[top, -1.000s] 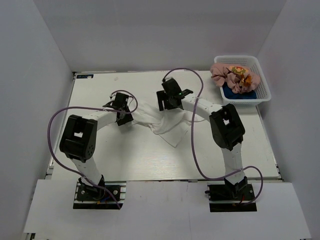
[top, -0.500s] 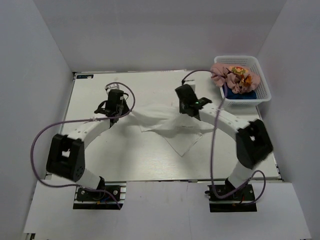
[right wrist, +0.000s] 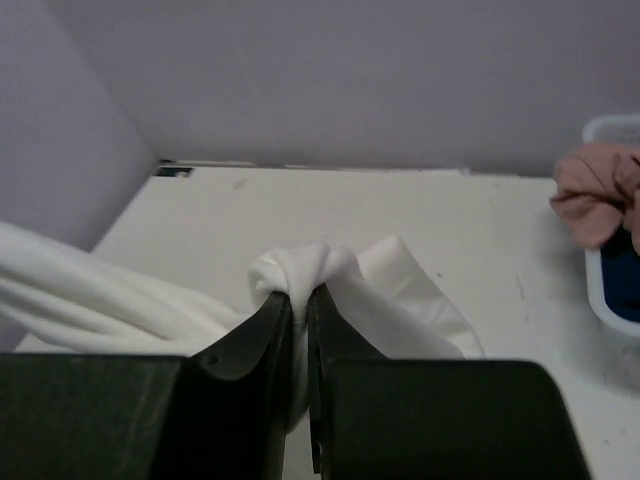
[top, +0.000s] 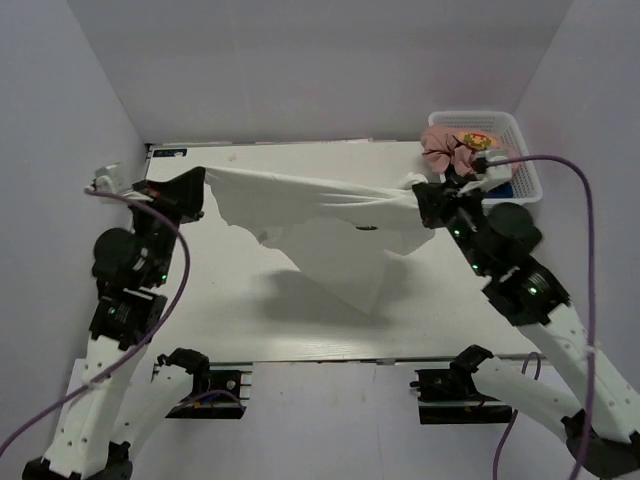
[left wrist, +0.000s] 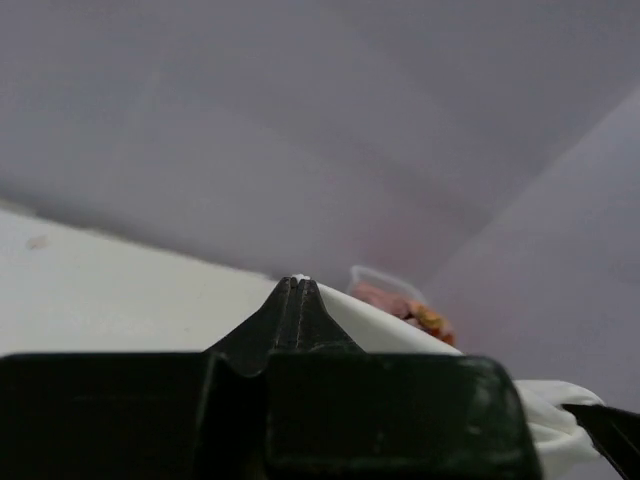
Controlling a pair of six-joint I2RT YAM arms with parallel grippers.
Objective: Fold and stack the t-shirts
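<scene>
The white t-shirt [top: 330, 215] hangs stretched in the air between my two raised grippers, its lower part drooping toward the table. My left gripper [top: 203, 180] is shut on the shirt's left end; a sliver of white cloth [left wrist: 300, 277] shows at its closed fingertips. My right gripper [top: 420, 197] is shut on a bunched fold [right wrist: 320, 265] at the right end. The pink t-shirt [top: 452, 148] with its yellow-orange print lies crumpled in the basket, and the navy t-shirt [right wrist: 620, 285] lies under it.
The white mesh basket [top: 482, 114] stands at the table's back right corner, close behind my right gripper. White walls enclose the table [top: 250, 300] on three sides. Purple cables loop off both arms.
Both grippers have shut on the white t-shirt, lifted it off the table and drawn apart, stretching it out in the air. Both arms have risen toward the camera.
</scene>
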